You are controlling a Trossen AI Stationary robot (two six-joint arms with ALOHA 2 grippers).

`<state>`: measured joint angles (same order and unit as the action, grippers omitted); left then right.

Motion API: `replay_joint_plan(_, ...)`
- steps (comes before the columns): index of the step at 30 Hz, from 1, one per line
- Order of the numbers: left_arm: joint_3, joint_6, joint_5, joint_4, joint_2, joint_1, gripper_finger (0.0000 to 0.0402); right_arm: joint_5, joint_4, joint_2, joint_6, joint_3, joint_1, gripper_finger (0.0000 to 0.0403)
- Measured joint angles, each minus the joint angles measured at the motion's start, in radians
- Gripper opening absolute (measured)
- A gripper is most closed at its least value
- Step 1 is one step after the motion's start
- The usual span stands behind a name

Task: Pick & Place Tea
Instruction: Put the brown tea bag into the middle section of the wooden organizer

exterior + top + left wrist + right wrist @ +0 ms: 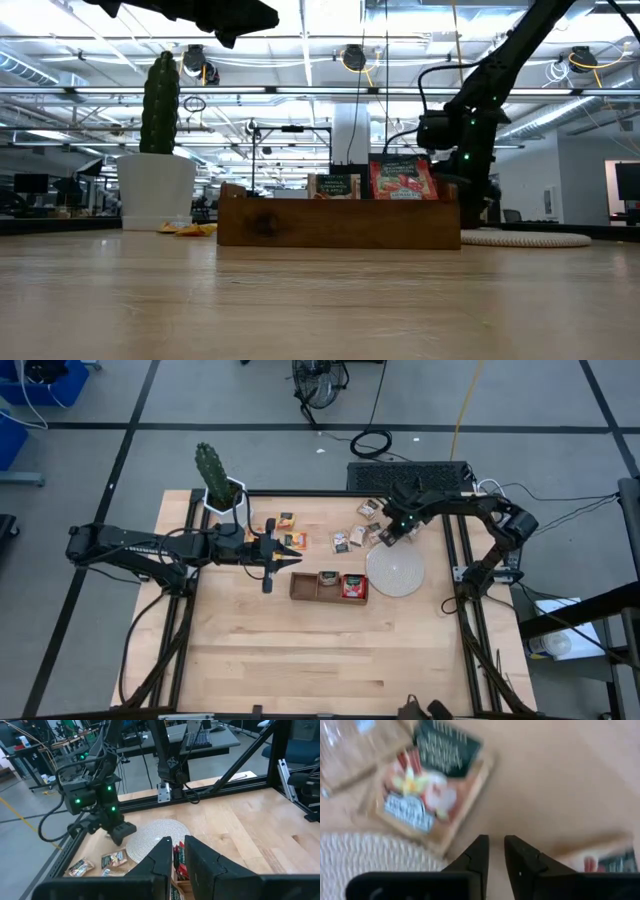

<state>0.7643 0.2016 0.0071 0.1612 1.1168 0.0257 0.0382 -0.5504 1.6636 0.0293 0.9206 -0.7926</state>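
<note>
- The pale wooden desk (pixel 300 650) lies bare on the near side of the wooden tray (pixel 305 590).
- The tray holds a red sachet (pixel 353 587) and a dark one (pixel 328 578); one compartment looks empty.
- Beside it, the left jaws (pixel 290 550) are nearly clenched, empty.
- Beyond the tray, loose sachets (pixel 345 540) remain; the right jaws (pixel 388 540) hover there, nearly clenched, nothing visibly grasped.

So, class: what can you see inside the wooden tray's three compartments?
The wooden tray holds a red sachet in one end compartment and a darker sachet in the middle. The other end compartment looks empty. The tray wall hides their lower parts in the low view.
</note>
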Motion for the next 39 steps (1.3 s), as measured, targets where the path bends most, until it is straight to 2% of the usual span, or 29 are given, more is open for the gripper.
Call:
replay_joint_plan(7, 0.0, 0.0, 0.0, 0.0, 0.0, 0.0, 0.0058, -0.02, -0.205, -0.055, 0.025, -0.005, 0.003, 0.0068)
replay_joint_plan(12, 0.0, 0.0, 0.0, 0.0, 0.0, 0.0, 0.0058, -0.111, -0.248, -0.159, 0.03, -0.005, 0.01, 0.0065)
replay_joint_plan(16, 0.0, 0.0, 0.0, 0.0, 0.0, 0.0, 0.0058, -0.208, -0.262, -0.258, -0.057, -0.005, 0.009, 0.0071)
replay_joint_plan(20, 0.0, 0.0, 0.0, 0.0, 0.0, 0.0, 0.0058, -0.214, -0.308, -0.288, -0.071, -0.003, -0.007, 0.0117)
replay_joint_plan(26, 0.0, 0.0, 0.0, 0.0, 0.0, 0.0, 0.0058, -0.184, -0.341, -0.23, -0.005, -0.004, -0.062, 0.0232)
replay_joint_plan(29, 0.0, 0.0, 0.0, 0.0, 0.0, 0.0, 0.0058, -0.102, -0.322, -0.187, 0.01, -0.004, -0.128, 0.0274)
replay_joint_plan(33, 0.0, 0.0, 0.0, 0.0, 0.0, 0.0, 0.0058, -0.037, -0.27, -0.144, 0.016, -0.019, -0.185, 0.0296)
replay_joint_plan(39, 0.0, 0.0, 0.0, 0.0, 0.0, 0.0, 0.0058, -0.037, -0.167, -0.126, 0.02, -0.075, -0.18, 0.0288)
